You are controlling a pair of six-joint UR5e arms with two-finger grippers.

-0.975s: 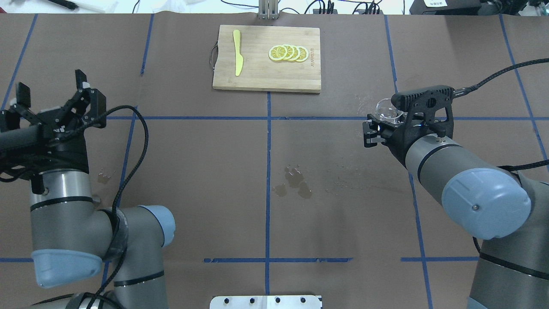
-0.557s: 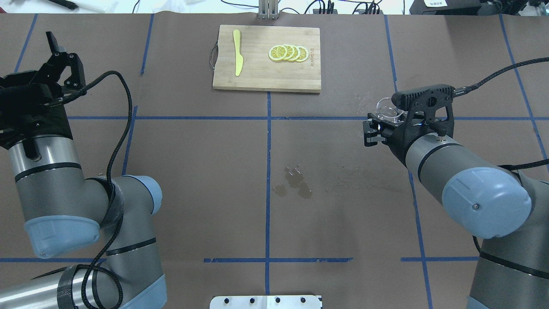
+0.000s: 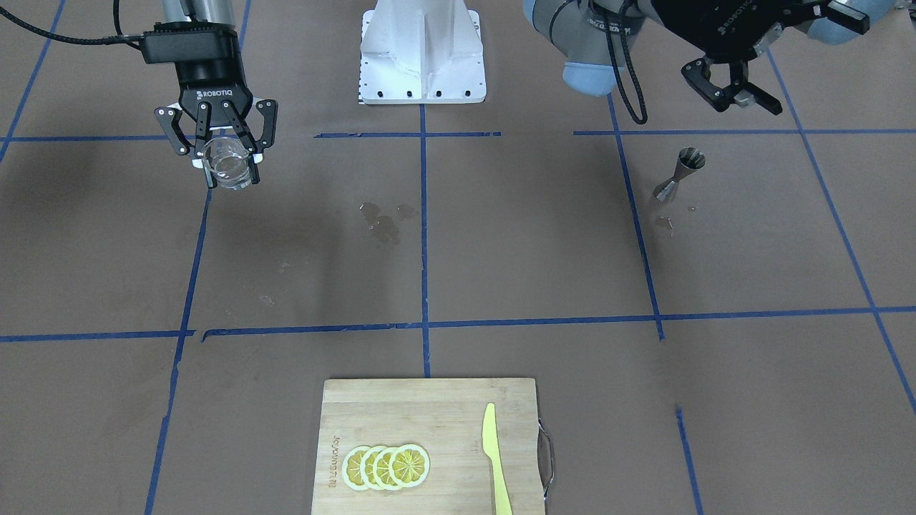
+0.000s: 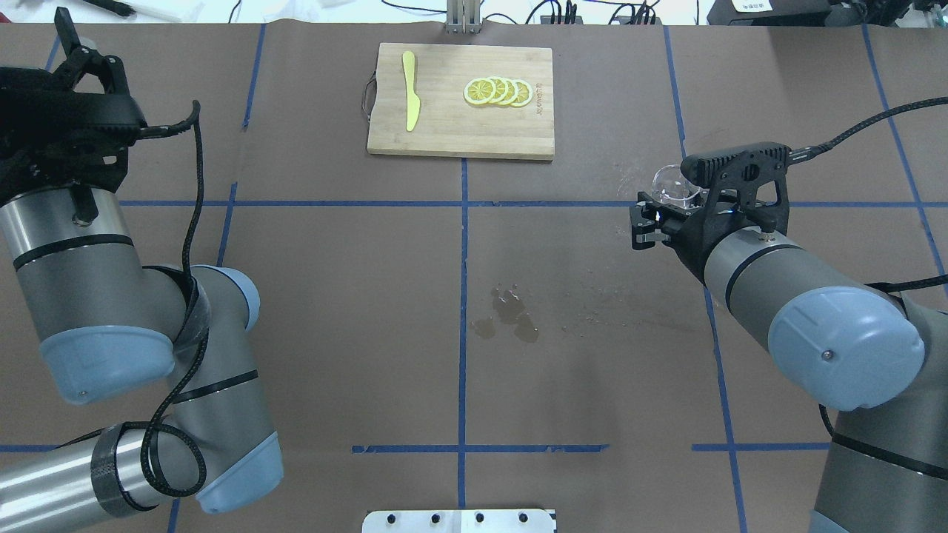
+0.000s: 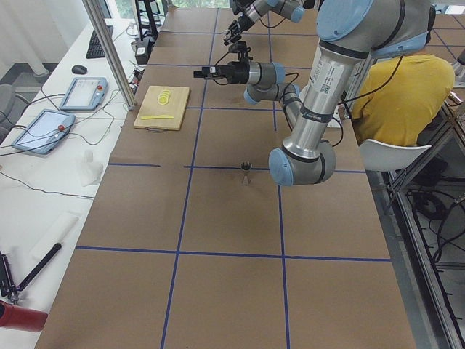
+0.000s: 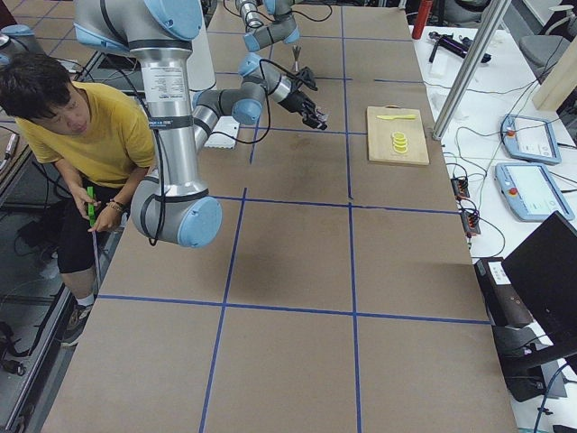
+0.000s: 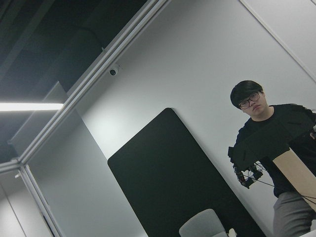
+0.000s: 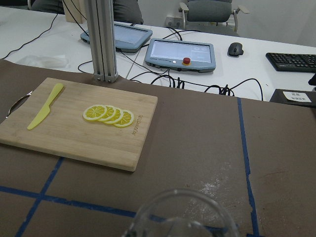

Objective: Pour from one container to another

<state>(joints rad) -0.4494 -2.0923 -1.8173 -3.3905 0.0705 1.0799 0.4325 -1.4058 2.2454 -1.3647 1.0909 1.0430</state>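
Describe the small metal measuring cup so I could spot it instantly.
On the brown table, look to the robot's left side, beside a blue tape line. The jigger stands there alone and upright: a small shiny steel hourglass, unlike the clear glass held in the right pincer.

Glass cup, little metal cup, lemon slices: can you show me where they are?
glass cup (image 3: 229,168), front-facing view, on its clear side wall.
metal cup (image 3: 690,157), front-facing view, on its upper bowl.
lemon slices (image 3: 409,465), front-facing view, on the rightmost slice of the row.
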